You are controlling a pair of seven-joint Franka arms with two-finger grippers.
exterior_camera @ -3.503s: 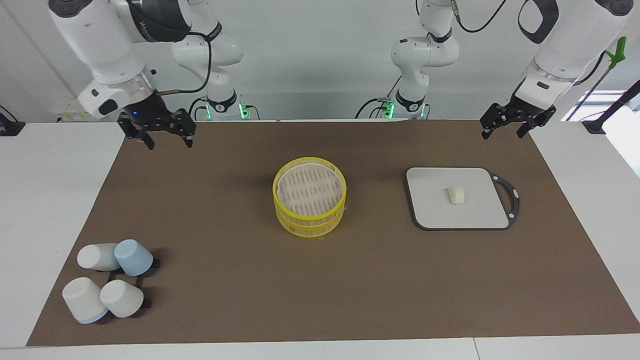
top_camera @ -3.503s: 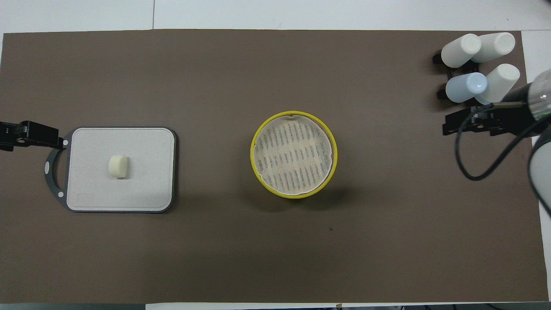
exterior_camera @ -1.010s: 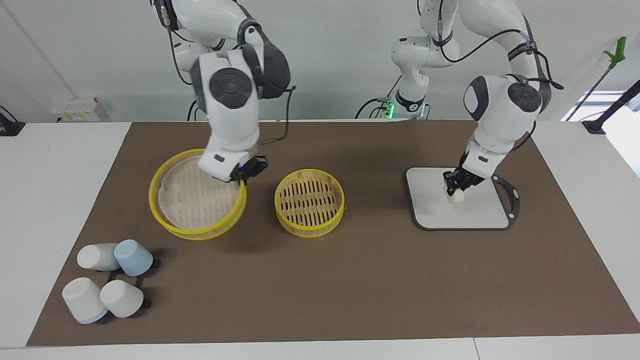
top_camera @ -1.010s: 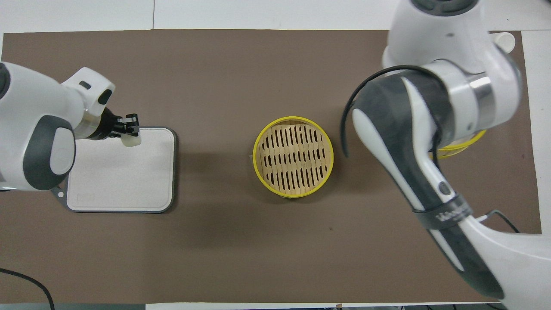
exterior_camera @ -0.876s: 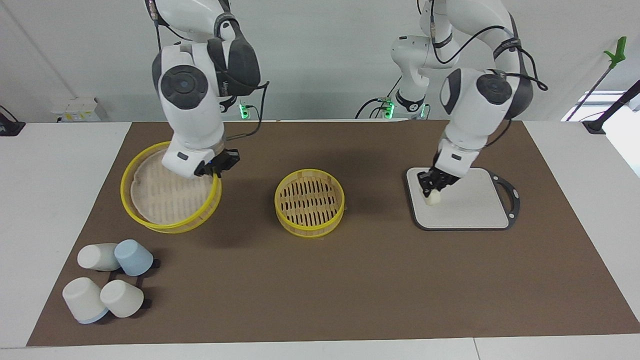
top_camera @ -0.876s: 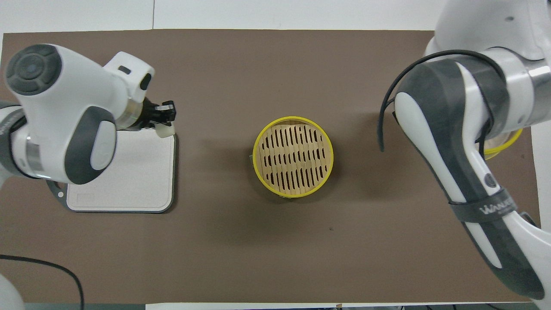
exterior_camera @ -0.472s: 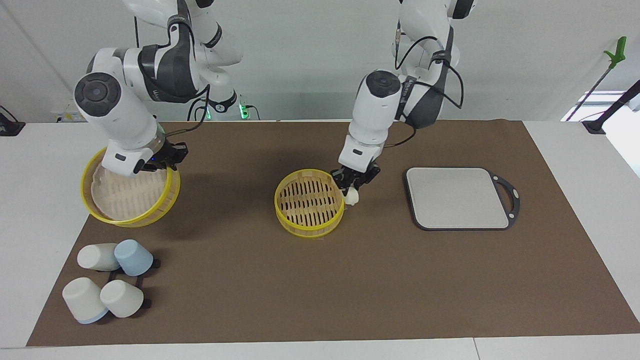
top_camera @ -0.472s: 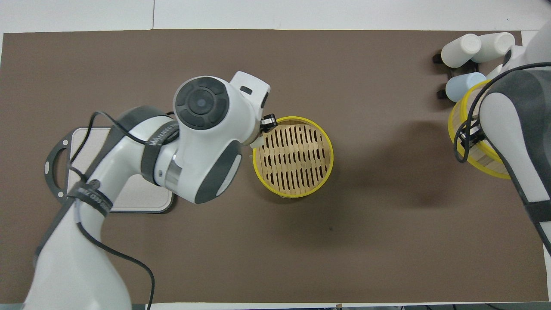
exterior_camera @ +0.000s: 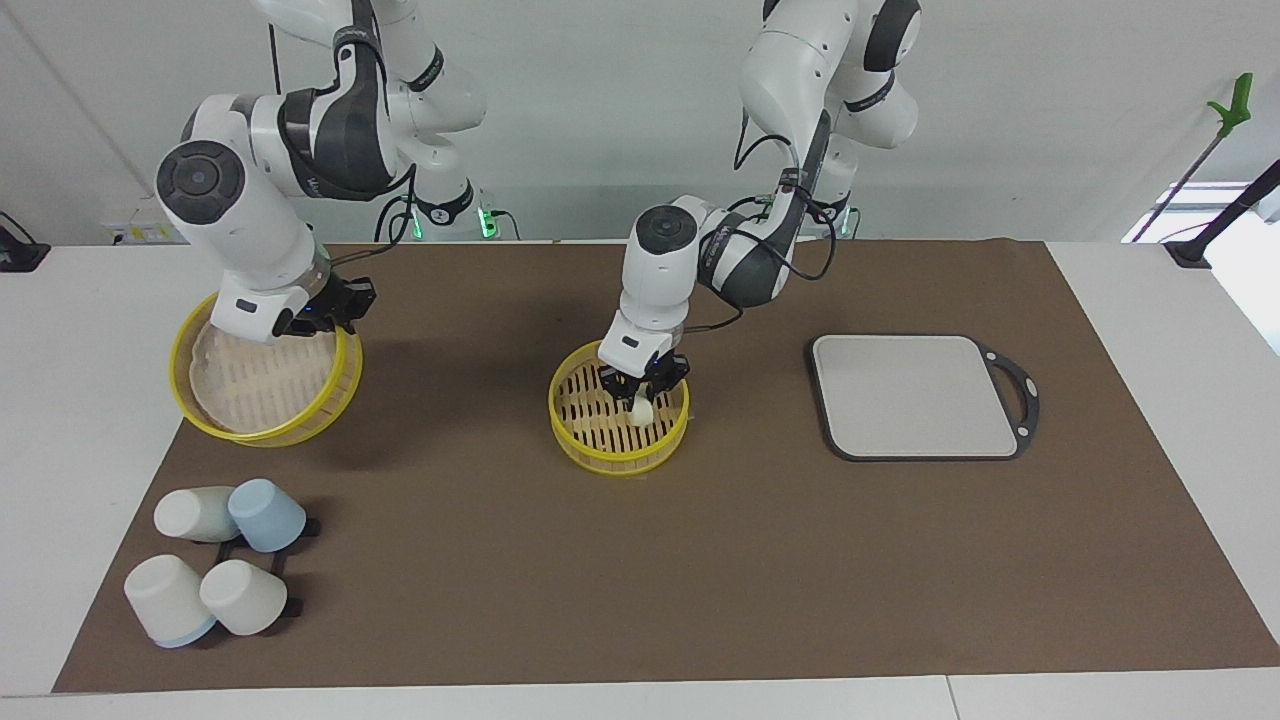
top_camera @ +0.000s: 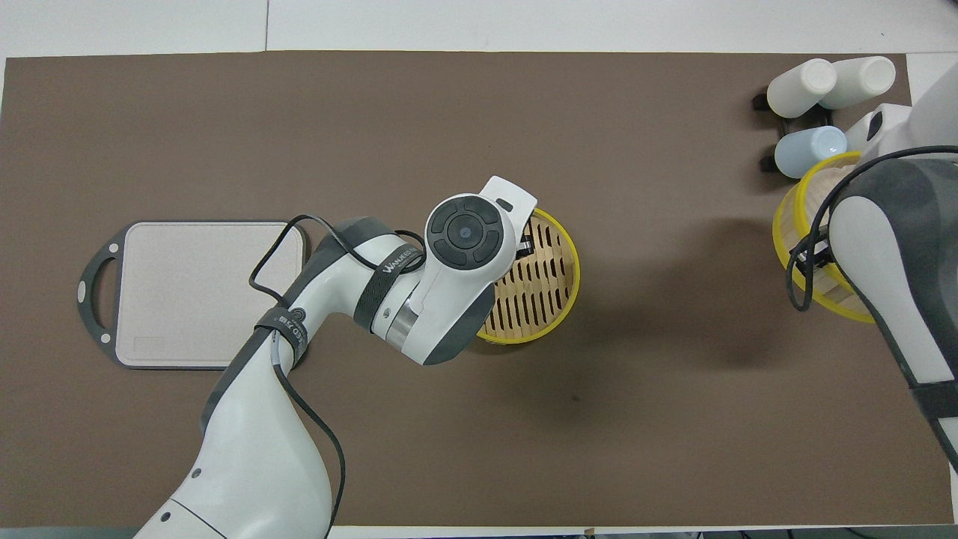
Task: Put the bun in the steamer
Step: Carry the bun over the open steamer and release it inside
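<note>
Two steamer tiers apart on the brown table: facing the robots, lower tier of the steamer [exterior_camera: 619,418] at mid-table, slatted floor bare but for the bun [exterior_camera: 642,412], pinched in the narrow jaws of the left gripper [exterior_camera: 641,393] and hanging just over the slats, inside the yellow rim. Upper tier [exterior_camera: 265,385] tilted toward the right arm's end, gripped at its rim by the shut jaws of the right gripper [exterior_camera: 335,312], lower edge well above the table. Grey board [exterior_camera: 915,396] bare, toward the left arm's end. Cups [exterior_camera: 215,570] clustered farther from the robots than the lifted tier.

From overhead, left arm's wrist covering bun and jaws alike; only part of the steamer [top_camera: 557,288] showing beside it. Upper tier [top_camera: 793,247] half hidden under the right arm, just beside the cups [top_camera: 812,150].

Likely risks: soft bun sticking to a fingertip on release, or dropped early and rolling against the rim.
</note>
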